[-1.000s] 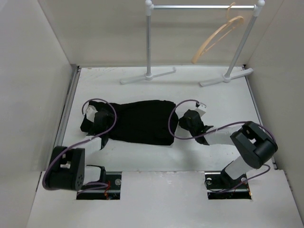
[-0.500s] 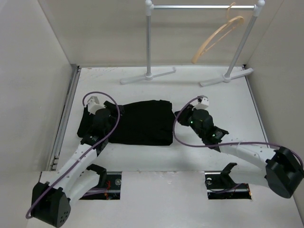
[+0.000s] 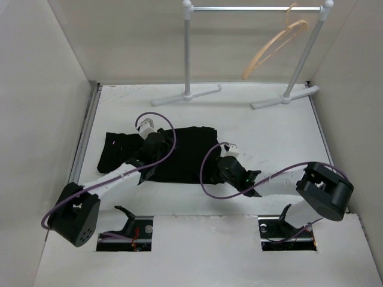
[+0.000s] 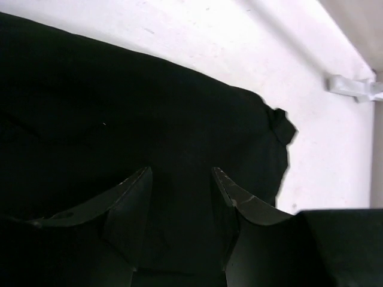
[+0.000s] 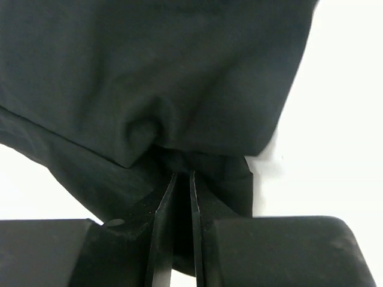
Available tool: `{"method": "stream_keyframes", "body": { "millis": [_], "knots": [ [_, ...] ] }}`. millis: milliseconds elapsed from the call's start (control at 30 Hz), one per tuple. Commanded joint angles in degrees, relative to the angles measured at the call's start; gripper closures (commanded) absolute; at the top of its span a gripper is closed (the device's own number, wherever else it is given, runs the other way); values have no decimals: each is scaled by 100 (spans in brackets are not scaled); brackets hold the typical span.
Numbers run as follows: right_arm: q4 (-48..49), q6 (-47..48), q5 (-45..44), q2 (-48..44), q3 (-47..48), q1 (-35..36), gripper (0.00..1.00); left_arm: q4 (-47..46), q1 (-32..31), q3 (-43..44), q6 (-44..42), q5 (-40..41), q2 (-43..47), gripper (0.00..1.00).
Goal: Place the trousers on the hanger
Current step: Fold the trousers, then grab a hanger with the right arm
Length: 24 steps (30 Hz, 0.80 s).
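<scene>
Trousers (image 3: pixel 185 156): lie folded into a flat black slab on the white table (image 3: pixel 275 128), left of centre, one short end near the left wall, the other about mid-table; sit well apart from the rack at the far edge

Hanger (image 3: pixel 272 48): hangs by its hook from the grey rail (image 3: pixel 251 8), close to the right post, tilted, with its low end swung toward the left; touches nothing but the rail

Left gripper (image 3: pixel 157 146): reaches in from the near left corner and sits over the far middle of the trousers; shows part open in the wrist view, with both dark fingers (image 4: pixel 134 194) partly spread and only flat black cloth in the gap; cannot tell whether the tips press the cloth or hover just above it

Right gripper (image 3: pixel 216 172): comes in low from the right at the near right corner of the trousers; shows clenched in the wrist view, fingers (image 5: pixel 164 203) drawn almost together with a pinch of the cloth's edge between them; puckers the cloth into a small fold just beyond the tips, with bare white table to the right

Purple cable (image 3: pixel 163 119): loops above the left wrist
</scene>
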State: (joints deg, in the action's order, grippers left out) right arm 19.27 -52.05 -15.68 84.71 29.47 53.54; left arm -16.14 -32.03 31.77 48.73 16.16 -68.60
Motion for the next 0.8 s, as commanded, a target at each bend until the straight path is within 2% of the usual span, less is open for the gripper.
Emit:
{"method": "stream_keyframes", "body": {
  "millis": [0, 100, 200, 233, 333, 400, 467, 533, 567, 600, 633, 667, 700, 767],
  "knots": [
    [25, -358, -374, -51, -3, 108, 79, -609, 254, 32, -30, -70, -346, 59],
    [-335, -315, -532, -261, 76, 152, 68, -759, 544, -179, 66, -96, -444, 58],
    [-931, -17, -681, -822, 374, 214, 35, -724, 615, -294, 58, -201, -59, 55],
    [-1160, 202, -725, -1068, 540, 240, 27, -698, 598, -320, 23, -184, 152, 54],
    [-1959, 853, -892, -1850, 1190, 249, 13, -505, 553, -364, -91, -149, 793, 49],
    [-2277, 1169, -902, -2272, 1586, 171, 10, -320, 519, -364, -162, -157, 1110, 46],
    [-2322, 1599, -858, -2581, 1990, -232, 9, -188, 448, -373, -258, -184, 1322, 42],
    [-2296, 1978, -709, -2652, 2525, -829, 16, -118, 326, -399, -364, -236, 1445, 40],
    [-2252, 2188, -569, -2565, 2841, -1206, 23, -100, 255, -417, -416, -271, 1498, 38],
    [-2182, 2338, -367, -2408, 3175, -1628, 41, -82, 194, -435, -460, -289, 1542, 37],
    [-2164, 2401, -104, -2197, 3527, -2067, 52, -73, 123, -461, -478, -315, 1577, 37],
    [-2138, 2384, 212, -1952, 3887, -2489, 51, -73, 62, -487, -496, -368, 1604, 36],
    [-2146, 2349, 554, -1671, 4265, -2841, 46, -82, 9, -505, -522, -412, 1621, 35],
    [-2217, 2218, 1048, -1091, 4977, -3378, 23, -135, -88, -557, -557, -508, 1622, 35]
  ]
}}
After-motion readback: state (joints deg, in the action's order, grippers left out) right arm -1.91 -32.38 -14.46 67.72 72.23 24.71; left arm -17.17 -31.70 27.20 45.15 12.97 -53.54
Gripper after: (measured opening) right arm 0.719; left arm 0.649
